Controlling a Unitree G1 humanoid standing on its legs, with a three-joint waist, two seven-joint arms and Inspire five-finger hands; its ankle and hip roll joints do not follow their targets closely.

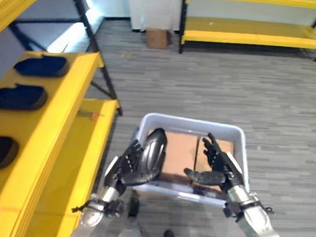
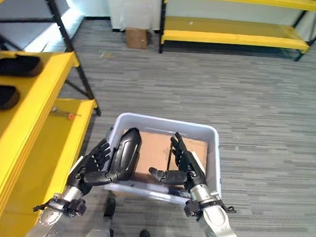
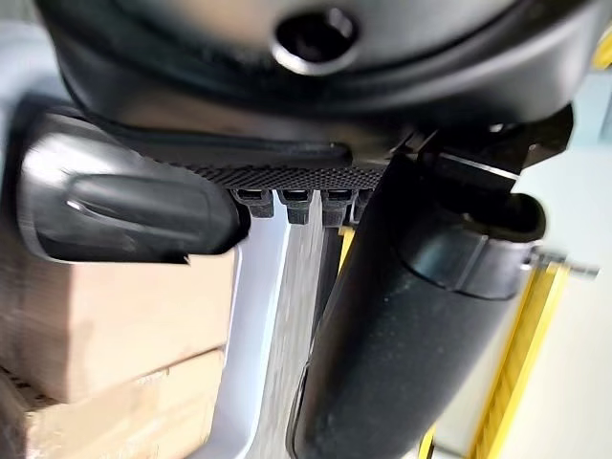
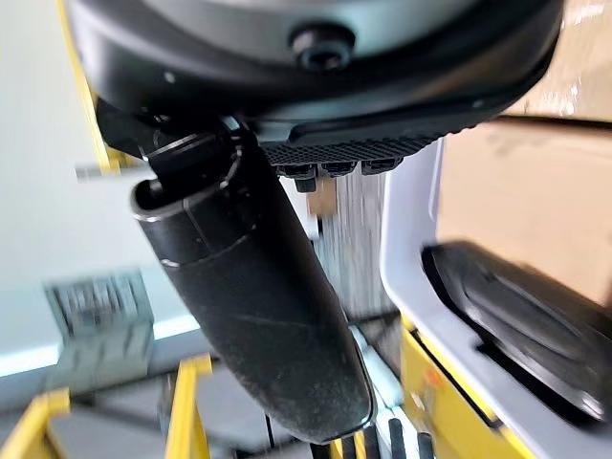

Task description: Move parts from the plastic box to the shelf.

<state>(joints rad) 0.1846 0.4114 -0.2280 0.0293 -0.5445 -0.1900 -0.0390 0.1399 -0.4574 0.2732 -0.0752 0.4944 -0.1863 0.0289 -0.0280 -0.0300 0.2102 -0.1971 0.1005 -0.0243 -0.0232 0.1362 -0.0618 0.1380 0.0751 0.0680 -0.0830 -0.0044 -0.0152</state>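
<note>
The room is evenly and brightly lit, with no hard shadows on the grey carpet floor. A strip of cold white glare runs down the wall at the far left, beside the black upright of the yellow shelf, and washes out what lies behind it. The shelf's yellow boards shine softly, and the dark part carries a pale sheen along its curved back. Under the white plastic box lies a faint, soft shadow. Both head views are slightly soft throughout. In the wrist views the left hand and right hand are fairly sharp, but everything beyond them is smeared out of focus.
</note>
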